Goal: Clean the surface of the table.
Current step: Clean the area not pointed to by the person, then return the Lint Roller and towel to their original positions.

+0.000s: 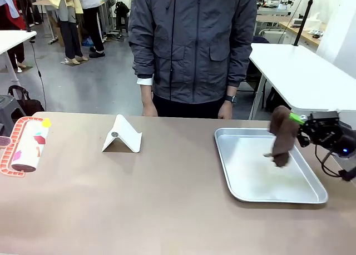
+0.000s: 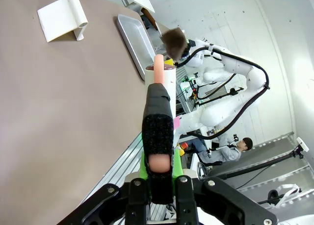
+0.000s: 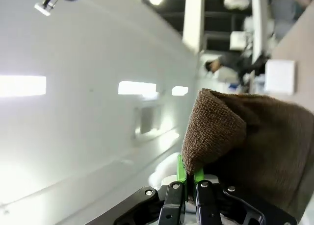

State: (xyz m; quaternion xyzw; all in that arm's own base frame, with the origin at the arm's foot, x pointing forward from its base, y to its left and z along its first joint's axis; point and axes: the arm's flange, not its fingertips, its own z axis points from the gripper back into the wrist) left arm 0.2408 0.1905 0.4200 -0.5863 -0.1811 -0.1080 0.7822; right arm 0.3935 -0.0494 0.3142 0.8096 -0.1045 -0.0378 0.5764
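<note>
The table [image 1: 167, 199] is a wide brownish top, and it runs along the left side of the left wrist view [image 2: 59, 112]. At the right, my right gripper [image 1: 300, 121] is shut on a brown cloth [image 1: 282, 135], which hangs over a metal tray [image 1: 311, 196] with its lower end well above the tray floor. In the right wrist view the cloth [image 3: 255, 137] is pinched between the green pads of that gripper [image 3: 186, 178]. My left gripper [image 2: 158, 95] is shut on the pink handle of a white lint roller [image 2: 162, 75]. The roller [image 1: 28, 146] is held up at the table's left edge.
A white folded stand [image 1: 122, 135] sits left of centre. A person [image 1: 194, 44] in a grey jacket stands at the far side, hands at the table edge. A white-topped table [image 1: 300, 71] stands behind right.
</note>
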